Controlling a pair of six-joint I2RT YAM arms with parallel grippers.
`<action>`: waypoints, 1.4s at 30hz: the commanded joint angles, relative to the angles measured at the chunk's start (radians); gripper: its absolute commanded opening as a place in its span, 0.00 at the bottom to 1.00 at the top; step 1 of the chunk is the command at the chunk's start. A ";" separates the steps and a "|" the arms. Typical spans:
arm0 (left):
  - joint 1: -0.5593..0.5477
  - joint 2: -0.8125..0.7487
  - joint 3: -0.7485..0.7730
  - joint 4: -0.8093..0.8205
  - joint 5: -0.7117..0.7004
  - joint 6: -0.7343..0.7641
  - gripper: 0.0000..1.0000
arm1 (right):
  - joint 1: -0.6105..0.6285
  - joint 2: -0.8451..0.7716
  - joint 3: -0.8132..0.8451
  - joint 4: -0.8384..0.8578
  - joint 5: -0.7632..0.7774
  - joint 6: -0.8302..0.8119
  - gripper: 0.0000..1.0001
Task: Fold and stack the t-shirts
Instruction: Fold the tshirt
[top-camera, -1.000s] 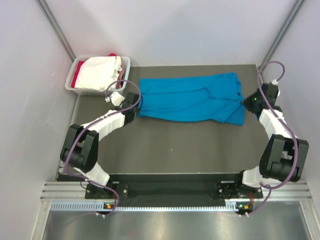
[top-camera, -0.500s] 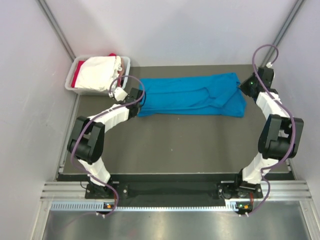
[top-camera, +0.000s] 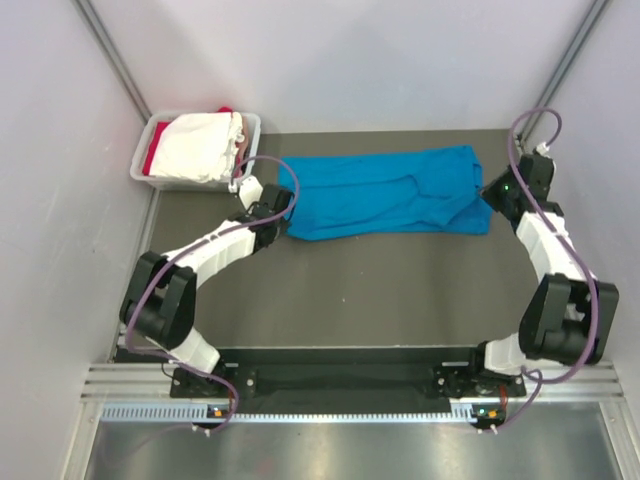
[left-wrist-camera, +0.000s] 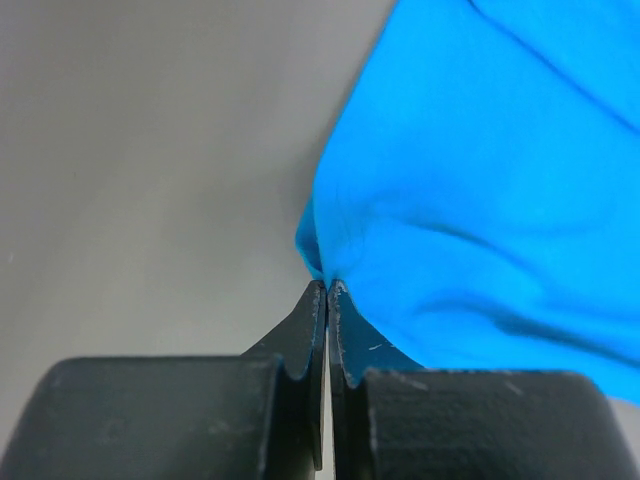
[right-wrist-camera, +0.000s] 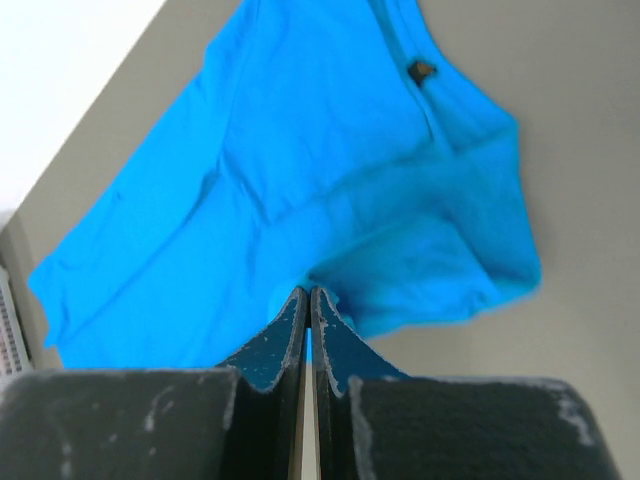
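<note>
Top external view: the blue shirt (top-camera: 385, 192) lies as a long, lengthwise-folded band across the far surface (top-camera: 350, 290). The left hand (left-wrist-camera: 327, 285) and right hand (right-wrist-camera: 307, 292) are each closed on one end. Cross-folds and stacking remain. The white shirt (top-camera: 200, 145) and red shirt (top-camera: 150, 158) sit bunched in the rigid grey tub (top-camera: 252, 122). The blue cloth looks soft, matte and lightly creased.

Setting: a robotics laboratory test cell. Indicators: plain pale enclosure walls (top-camera: 350, 60) on three sides; a bench (top-camera: 400, 300) covered by a dark mat; two white-and-black arms, left (top-camera: 215, 245) and right (top-camera: 545, 240), bolted to a slotted aluminium rail (top-camera: 350, 385) at the near edge. The workpieces are a blue t-shirt (top-camera: 380, 190) and cloth in a grey plastic tub (top-camera: 145, 172).
</note>
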 joint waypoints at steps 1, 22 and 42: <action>-0.025 -0.074 -0.068 -0.018 0.016 0.002 0.00 | 0.008 -0.139 -0.111 -0.041 0.031 -0.018 0.00; -0.071 -0.128 -0.249 -0.067 -0.066 -0.055 0.00 | -0.068 -0.354 -0.317 -0.316 0.183 -0.139 0.00; -0.070 -0.116 -0.239 -0.072 -0.063 -0.047 0.00 | -0.085 -0.417 -0.415 -0.278 0.195 -0.143 0.00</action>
